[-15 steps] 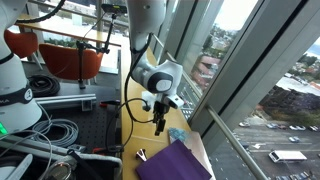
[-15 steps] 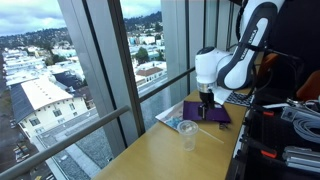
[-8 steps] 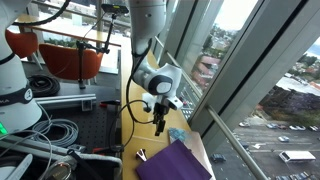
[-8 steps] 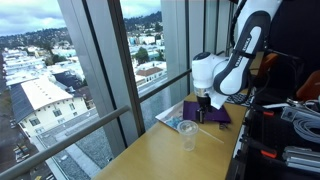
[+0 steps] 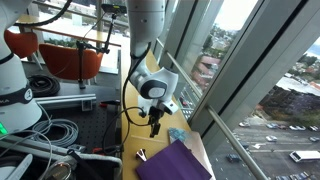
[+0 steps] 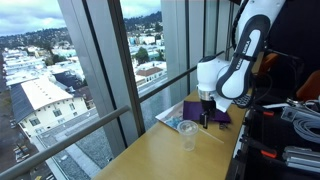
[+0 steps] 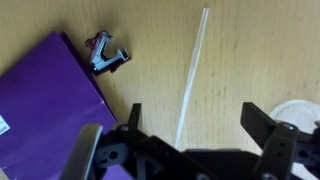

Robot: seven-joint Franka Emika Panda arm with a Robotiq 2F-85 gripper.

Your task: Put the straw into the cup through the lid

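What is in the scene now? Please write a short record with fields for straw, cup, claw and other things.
straw: lies flat on the table, not held
cup: upright on the table, lid looks on
claw: open, over the straw's near end
other things: purple sheet; staple remover beside it
task state: straw not yet in the cup

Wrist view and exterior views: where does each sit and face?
Exterior view: beside the arm, looking along the table at the gripper; windows right.
Exterior view: opposite table end, facing cup and arm; windows left.
Wrist view: straight down on straw; open gripper at bottom edge.
All share the purple sheet.
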